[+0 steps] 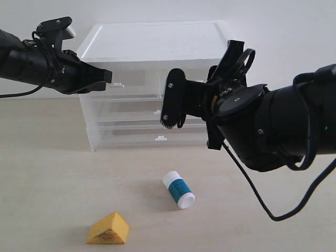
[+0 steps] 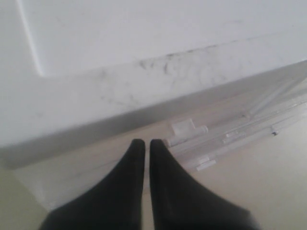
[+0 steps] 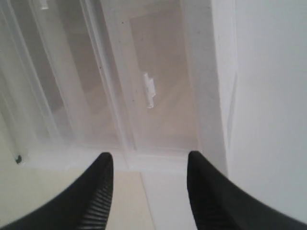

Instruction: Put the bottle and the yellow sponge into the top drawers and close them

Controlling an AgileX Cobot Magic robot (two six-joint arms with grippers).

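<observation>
Plain white wall (image 1: 157,10); beige tabletop (image 1: 47,173); soft even light.

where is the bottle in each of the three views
Exterior view: the bottle lies on its side on the table, in front of the cabinet, right of the yellow sponge.
Left wrist view: not in it.
Right wrist view: not in it.
Shared landmark: the cabinet shows in all three views.

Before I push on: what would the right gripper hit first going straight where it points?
Most likely the top drawer, on its clear front by its white handle. The open right gripper points squarely at it, though the gap is hard to judge.
</observation>
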